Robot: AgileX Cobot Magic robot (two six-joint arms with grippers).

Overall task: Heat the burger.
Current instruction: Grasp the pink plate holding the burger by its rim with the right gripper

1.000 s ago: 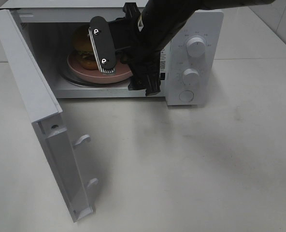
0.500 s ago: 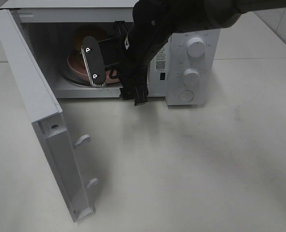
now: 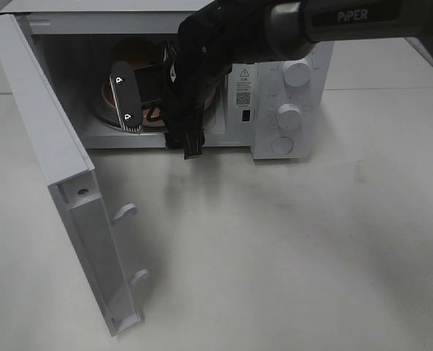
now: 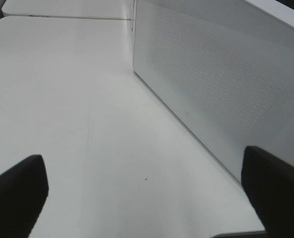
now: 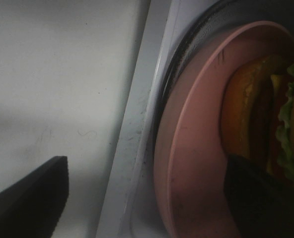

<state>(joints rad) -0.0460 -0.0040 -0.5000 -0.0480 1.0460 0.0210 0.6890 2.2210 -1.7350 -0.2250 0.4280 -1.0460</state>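
The burger (image 3: pixel 132 53) sits on a round pink plate (image 3: pixel 107 99) inside the open microwave (image 3: pixel 264 131). My right gripper (image 3: pixel 158 123) hangs at the oven's mouth, open wide; one finger (image 3: pixel 125 100) stands in front of the plate and burger, the other (image 3: pixel 191 146) sticks out past the front sill. In the right wrist view the burger (image 5: pixel 256 109) shows its bun and green lettuce on the plate (image 5: pixel 186 148), with the right gripper (image 5: pixel 147 198) spanning the plate's rim. My left gripper (image 4: pixel 144 193) is open with nothing between its fingers, low over the table beside the microwave door (image 4: pixel 226 84).
The microwave door (image 3: pixel 48 139) stands swung out to the left, reaching toward the front of the table. Two knobs (image 3: pixel 297 71) and a round button are on the control panel at the right. The glass turntable (image 5: pixel 186 54) lies under the plate.
My right gripper has shifted left and a little lower across the oven's mouth, now covering more of the plate. The burger and plate have stayed in place.
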